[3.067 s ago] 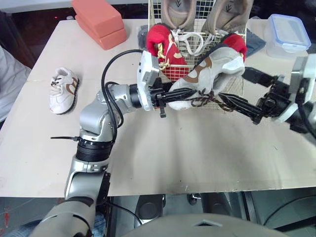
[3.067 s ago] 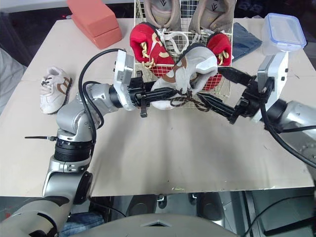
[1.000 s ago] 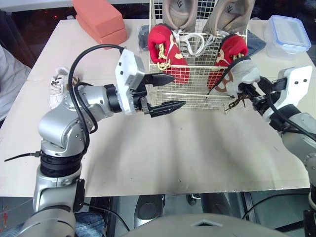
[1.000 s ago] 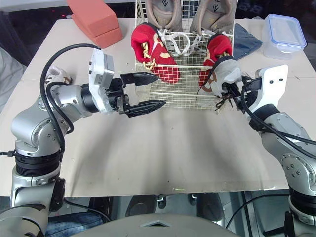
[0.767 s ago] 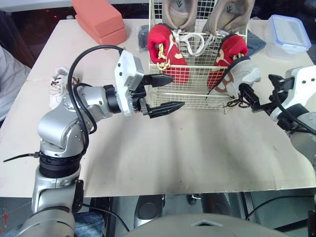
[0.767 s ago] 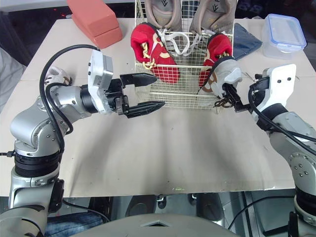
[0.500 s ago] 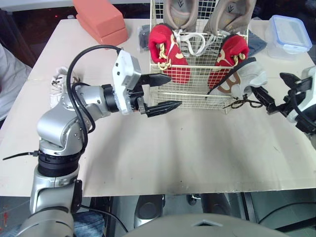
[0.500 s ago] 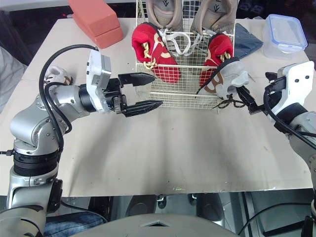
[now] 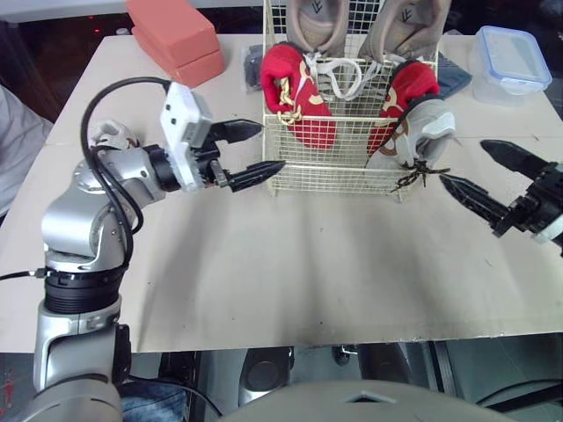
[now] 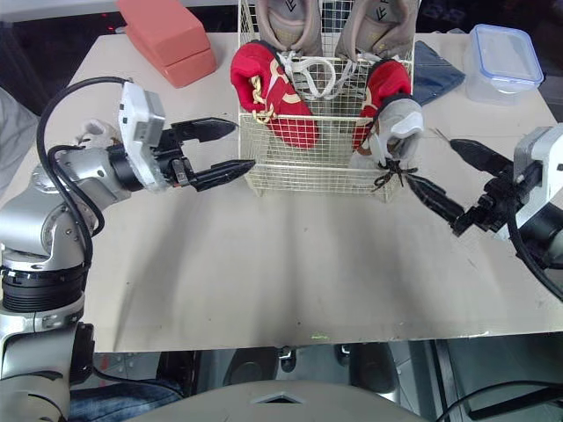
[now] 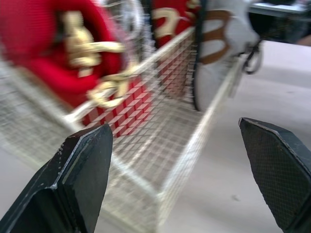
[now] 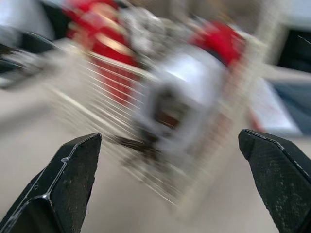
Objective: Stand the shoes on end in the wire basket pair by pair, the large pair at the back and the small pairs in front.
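Currently both the left gripper [image 9: 271, 146] and right gripper [image 9: 462, 162] hold their jaws wide open and empty, and the loose white shoe [image 9: 107, 133] lies on the surface [image 9: 308, 264] behind the left gripper's wrist, away from the wire basket [image 9: 334, 171], nearer the left arm.

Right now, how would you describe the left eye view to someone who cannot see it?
A white wire basket holds two grey trainers at the back, two small red shoes in front and one small white-and-brown shoe at its front right corner. The left gripper and right gripper hover open on either side.
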Controlling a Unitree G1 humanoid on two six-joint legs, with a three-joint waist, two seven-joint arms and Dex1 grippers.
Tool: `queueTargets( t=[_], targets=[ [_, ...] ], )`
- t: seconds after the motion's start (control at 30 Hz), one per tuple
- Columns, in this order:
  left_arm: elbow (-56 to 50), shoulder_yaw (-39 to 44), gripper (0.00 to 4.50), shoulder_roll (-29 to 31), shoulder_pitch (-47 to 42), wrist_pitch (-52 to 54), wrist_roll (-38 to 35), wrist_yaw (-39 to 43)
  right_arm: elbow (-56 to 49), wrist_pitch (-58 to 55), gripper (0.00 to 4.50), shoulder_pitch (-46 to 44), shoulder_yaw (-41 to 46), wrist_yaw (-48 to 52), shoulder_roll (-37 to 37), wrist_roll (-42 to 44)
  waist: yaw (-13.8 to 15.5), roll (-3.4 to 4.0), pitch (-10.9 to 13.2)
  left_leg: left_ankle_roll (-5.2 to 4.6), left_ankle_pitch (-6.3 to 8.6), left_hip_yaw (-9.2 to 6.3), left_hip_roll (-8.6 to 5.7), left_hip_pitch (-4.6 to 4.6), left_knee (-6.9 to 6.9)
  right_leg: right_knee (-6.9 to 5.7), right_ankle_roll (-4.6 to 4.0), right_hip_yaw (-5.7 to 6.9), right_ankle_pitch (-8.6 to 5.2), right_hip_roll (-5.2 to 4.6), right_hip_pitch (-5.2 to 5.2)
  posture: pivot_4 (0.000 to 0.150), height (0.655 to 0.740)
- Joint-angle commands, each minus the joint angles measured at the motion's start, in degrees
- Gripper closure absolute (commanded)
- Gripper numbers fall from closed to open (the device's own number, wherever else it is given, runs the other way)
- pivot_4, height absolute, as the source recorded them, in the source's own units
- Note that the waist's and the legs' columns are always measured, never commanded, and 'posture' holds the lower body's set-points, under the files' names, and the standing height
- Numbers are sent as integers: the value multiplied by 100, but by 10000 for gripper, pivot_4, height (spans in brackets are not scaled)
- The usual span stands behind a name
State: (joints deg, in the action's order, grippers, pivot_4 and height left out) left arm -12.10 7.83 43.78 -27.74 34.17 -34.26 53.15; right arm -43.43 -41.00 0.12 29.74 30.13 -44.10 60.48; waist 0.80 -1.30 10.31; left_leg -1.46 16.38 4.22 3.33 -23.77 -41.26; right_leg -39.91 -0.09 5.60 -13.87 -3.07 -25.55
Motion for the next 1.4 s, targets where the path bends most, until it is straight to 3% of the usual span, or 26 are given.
queueTargets(
  t=[0.03,0.3,0.47,0.67,0.87,1.07,1.4],
  targets=[
    [358,525,0,111,9,-293,184,-265,-408,400,394,-155,-531,202,200,-27,0,-2,0,0,0,-1,2,0,0,0,0,1,0,0,0,1500,6860],
    [1643,1078,0,360,34,-779,748,-734,-373,1020,394,-180,-2044,639,300,-1457,13,-6,-2,9,-5,-1,4,-5,-1,3,0,4,0,-9,0,1500,6860],
    [3323,1327,0,800,-211,-1394,1090,-686,-208,1285,394,-316,-2362,813,444,-1776,2,-9,-3,7,-4,1,5,-2,-1,0,-1,7,0,-6,-3,1500,6860],
    [5651,970,0,1327,-1160,-2136,1810,-677,-57,1441,394,-458,-2605,933,565,-1990,15,-17,-5,-3,2,-2,0,-7,-1,1,-1,15,0,-6,-4,1500,6860],
    [7008,624,0,1274,-1894,-2470,2319,-883,-27,1544,394,-434,-2701,895,682,-2194,8,-43,-15,2,-1,2,-3,-13,-5,1,-16,39,10,-16,-4,1500,6860],
    [7730,450,0,1119,-2388,-3012,2628,-848,-40,1583,394,-384,-2708,852,766,-2328,6,-52,-15,6,-3,1,-3,-14,-6,-2,-17,47,10,-13,-5,1500,6860],
    [7972,347,0,1045,-2662,-3396,2878,-764,-65,1619,394,-299,-2636,821,774,-2396,3,-53,-16,10,-5,1,-3,-14,-7,-4,-21,48,12,-14,-5,1500,6860]
  ],
)
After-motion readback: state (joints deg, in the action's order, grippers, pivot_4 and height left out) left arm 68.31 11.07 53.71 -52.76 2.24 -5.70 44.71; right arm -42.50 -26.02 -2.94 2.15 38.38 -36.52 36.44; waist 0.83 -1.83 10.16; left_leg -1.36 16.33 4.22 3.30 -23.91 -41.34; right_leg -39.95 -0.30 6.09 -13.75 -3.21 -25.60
